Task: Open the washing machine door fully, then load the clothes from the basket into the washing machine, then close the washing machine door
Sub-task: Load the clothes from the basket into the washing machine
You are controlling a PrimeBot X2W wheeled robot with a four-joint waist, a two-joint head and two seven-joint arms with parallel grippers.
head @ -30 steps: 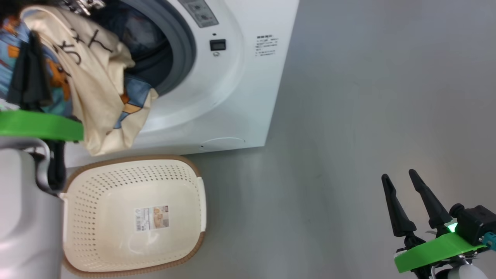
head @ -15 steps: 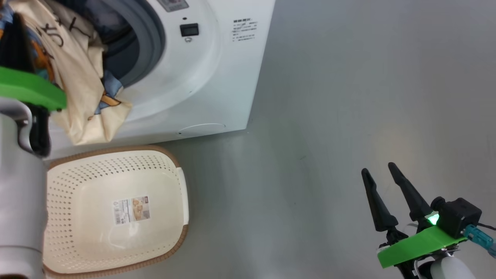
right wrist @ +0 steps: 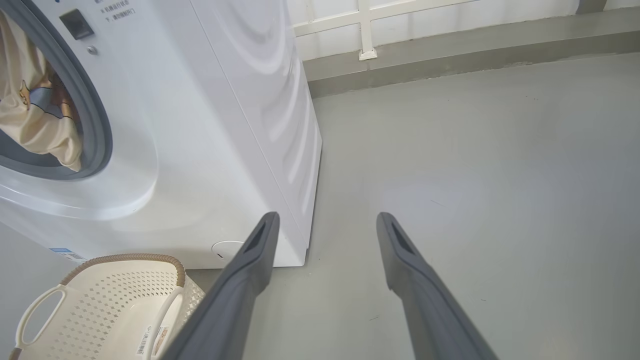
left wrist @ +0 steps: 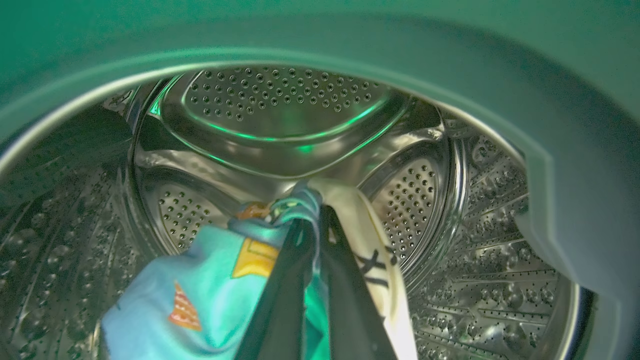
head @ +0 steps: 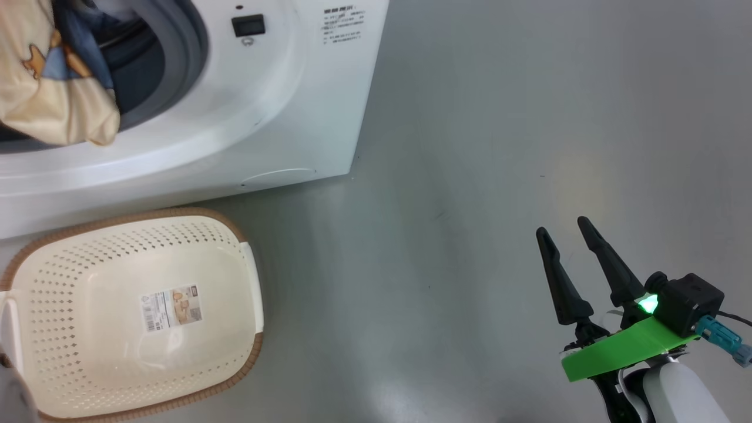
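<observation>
From my station I see a smooth grey floor point(head: 482, 106), slightly glossy, with a faint warm patch of light point(head: 578, 176) on it and a soft white sheen point(head: 399, 388) low in the head view. A few small dark scuffs point(head: 437, 216) mark it. In the right wrist view the floor runs back to a low grey kerb point(right wrist: 475, 50) at the foot of a white wall point(right wrist: 450, 15) crossed by pale framing strips point(right wrist: 364, 25). The light is even and soft.

Cream perforated basket point(head: 88, 352) — brown-rimmed
</observation>
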